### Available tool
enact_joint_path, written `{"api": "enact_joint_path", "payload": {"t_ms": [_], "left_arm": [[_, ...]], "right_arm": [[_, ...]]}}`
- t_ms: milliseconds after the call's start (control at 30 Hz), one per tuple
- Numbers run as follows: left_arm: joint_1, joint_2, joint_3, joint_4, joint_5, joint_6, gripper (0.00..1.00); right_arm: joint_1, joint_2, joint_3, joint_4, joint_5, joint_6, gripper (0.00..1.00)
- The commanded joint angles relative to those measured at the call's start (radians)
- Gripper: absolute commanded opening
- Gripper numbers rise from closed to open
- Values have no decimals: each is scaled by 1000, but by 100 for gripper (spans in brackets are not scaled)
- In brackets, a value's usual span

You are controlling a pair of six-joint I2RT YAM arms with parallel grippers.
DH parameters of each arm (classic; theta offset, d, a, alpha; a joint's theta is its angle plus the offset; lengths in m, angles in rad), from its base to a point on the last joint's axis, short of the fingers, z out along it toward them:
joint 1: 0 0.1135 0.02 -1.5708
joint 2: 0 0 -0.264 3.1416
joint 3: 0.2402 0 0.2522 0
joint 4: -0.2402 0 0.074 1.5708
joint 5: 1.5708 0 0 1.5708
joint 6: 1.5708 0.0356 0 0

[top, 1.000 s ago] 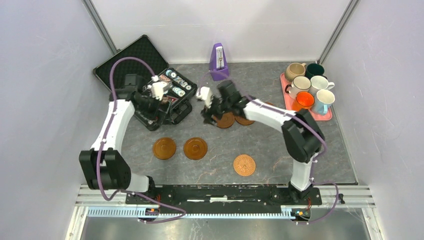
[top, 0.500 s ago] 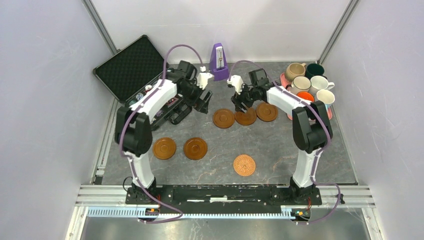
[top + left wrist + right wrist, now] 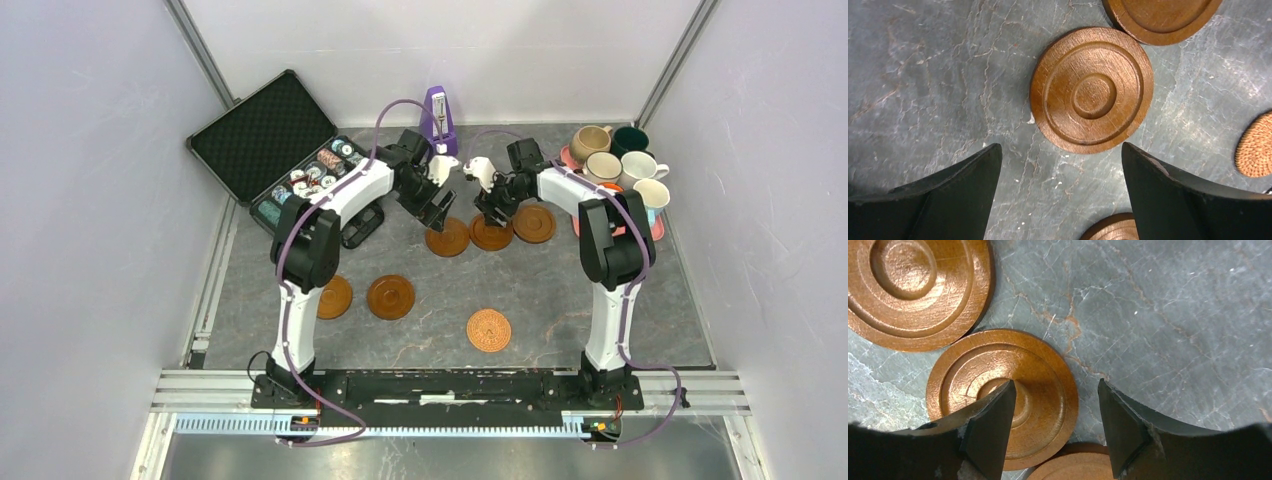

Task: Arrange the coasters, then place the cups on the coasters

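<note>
Three brown wooden coasters lie in a row at the back middle [image 3: 447, 238], [image 3: 491, 233], [image 3: 533, 224]. Two more [image 3: 390, 297], [image 3: 333, 297] and a woven one [image 3: 488, 330] lie nearer the front. My left gripper [image 3: 434, 203] hangs open over the row's left end; its view shows a ringed coaster [image 3: 1092, 90] ahead of the open gripper [image 3: 1060, 150]. My right gripper [image 3: 493, 206] is open over the middle one; one finger covers that coaster [image 3: 1048, 390], the gripper [image 3: 1055, 387] holds nothing. The cups [image 3: 603, 167] stand bunched at the back right.
The cups stand on a pink tray [image 3: 640, 228]. A purple metronome [image 3: 437, 115] is at the back middle, just behind both grippers. An open black case [image 3: 265, 125] with poker chips [image 3: 312, 175] sits at the back left. Walls close in on both sides.
My left arm swung right from the poker-chip case to the back row of coasters. My right gripper moved right from the left coaster to the middle one, its jaws narrowing a little.
</note>
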Motion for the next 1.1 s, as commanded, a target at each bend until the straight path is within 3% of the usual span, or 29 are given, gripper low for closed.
{"api": "enact_joint_path", "payload": {"t_ms": [0,567,833,1067], "left_arm": [[-31,33,44,57,-40,-9,94],[-95,17,-145,275,-164,40,75],[-95,-69,-272,284,-135,99,53],[-115,-168,-417,284,-120,163,42]], "right_arm": [[4,15,16,-38,-19,-65,67],[3,-142,-309,103,-21,2,54],[4,-229,-446,159,-8,17,51],[4,-297,-556,172,-1,14,50]]}}
